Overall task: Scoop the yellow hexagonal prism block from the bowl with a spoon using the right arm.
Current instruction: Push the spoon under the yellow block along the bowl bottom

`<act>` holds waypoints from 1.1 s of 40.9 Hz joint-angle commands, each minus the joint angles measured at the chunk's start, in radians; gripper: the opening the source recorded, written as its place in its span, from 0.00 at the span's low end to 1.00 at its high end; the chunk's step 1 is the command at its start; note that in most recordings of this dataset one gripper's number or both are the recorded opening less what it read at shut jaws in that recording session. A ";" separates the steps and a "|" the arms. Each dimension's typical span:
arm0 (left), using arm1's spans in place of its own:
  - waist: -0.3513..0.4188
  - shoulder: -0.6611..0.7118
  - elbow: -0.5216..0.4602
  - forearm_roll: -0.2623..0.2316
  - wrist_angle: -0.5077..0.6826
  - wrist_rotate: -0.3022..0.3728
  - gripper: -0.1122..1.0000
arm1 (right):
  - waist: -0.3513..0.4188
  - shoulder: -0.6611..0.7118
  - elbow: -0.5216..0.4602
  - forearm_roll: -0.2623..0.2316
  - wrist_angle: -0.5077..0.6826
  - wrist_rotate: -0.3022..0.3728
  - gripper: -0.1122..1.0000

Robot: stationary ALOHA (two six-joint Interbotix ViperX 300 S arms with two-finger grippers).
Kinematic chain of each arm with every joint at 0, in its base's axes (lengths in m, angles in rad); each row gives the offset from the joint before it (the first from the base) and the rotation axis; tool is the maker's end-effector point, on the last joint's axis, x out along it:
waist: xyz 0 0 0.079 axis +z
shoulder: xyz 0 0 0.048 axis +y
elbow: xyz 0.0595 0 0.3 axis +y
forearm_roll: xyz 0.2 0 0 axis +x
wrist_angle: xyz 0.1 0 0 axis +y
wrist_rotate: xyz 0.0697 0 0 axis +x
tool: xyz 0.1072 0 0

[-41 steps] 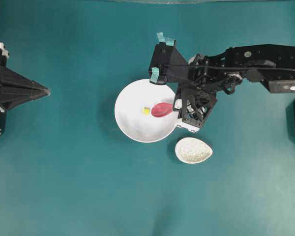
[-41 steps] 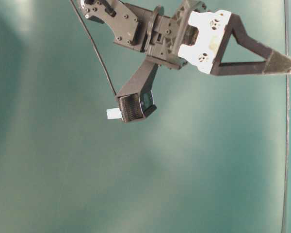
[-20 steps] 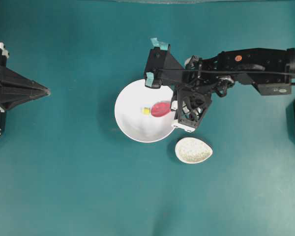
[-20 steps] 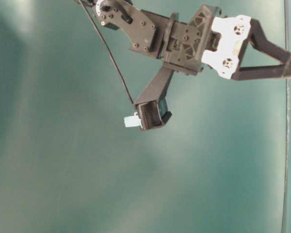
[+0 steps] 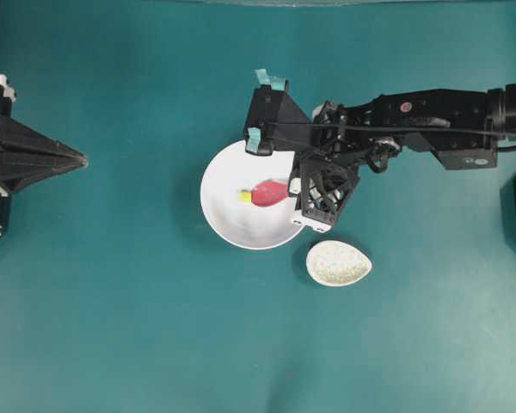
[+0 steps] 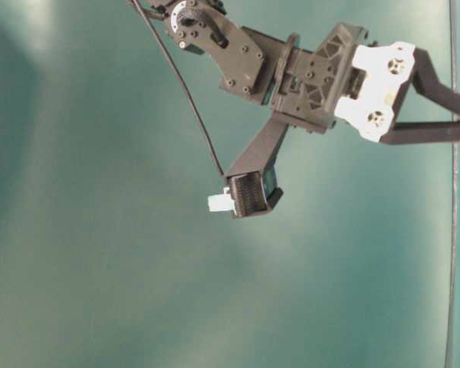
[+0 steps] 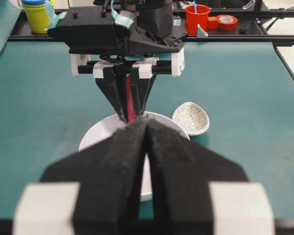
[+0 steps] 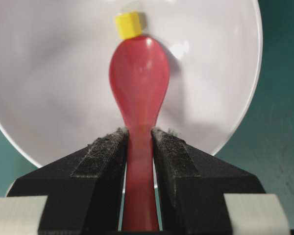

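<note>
Right wrist view, nearest first: the right hand [image 8: 138, 161] has its two black fingers [image 8: 100, 161] pressed on the handle of the pink-red spoon [image 8: 139, 83], one on each side. The hand is about half closed, with only the handle between the fingers. The spoon points away toward 12 o'clock, out over the white bowl [image 8: 49, 98]. Its scoop is down inside the bowl. Right at the tip of the scoop sits the yellow block [image 8: 128, 24], touching it or almost touching it. The block is on the bowl's floor, not in the scoop.

From overhead, the bowl [image 5: 232, 224] is near the middle of the green surface [image 5: 155, 327]. The block [image 5: 244, 196] lies a bit left of the bowl's middle, with the spoon [image 5: 268, 193] at its 3 o'clock side. The right arm [image 5: 413, 120] reaches in from 3 o'clock. A small speckled dish [image 5: 339, 262] sits just outside the bowl at about 4 o'clock. The left hand [image 5: 77, 160] is far off at 9 o'clock, well apart from the bowl.

In the left wrist view the left hand [image 7: 147, 142] has its fingers together at the tips and holds nothing.
</note>
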 commanded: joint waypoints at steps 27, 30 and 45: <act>0.003 0.003 -0.031 0.003 -0.009 -0.002 0.10 | 0.021 0.038 -0.051 -0.002 -0.075 -0.006 0.30; 0.003 0.005 -0.031 0.003 -0.009 -0.002 0.10 | 0.021 0.041 -0.058 -0.002 -0.089 -0.008 0.30; 0.003 0.005 -0.031 0.003 -0.011 -0.002 0.10 | 0.021 0.043 -0.061 -0.002 -0.167 -0.017 0.30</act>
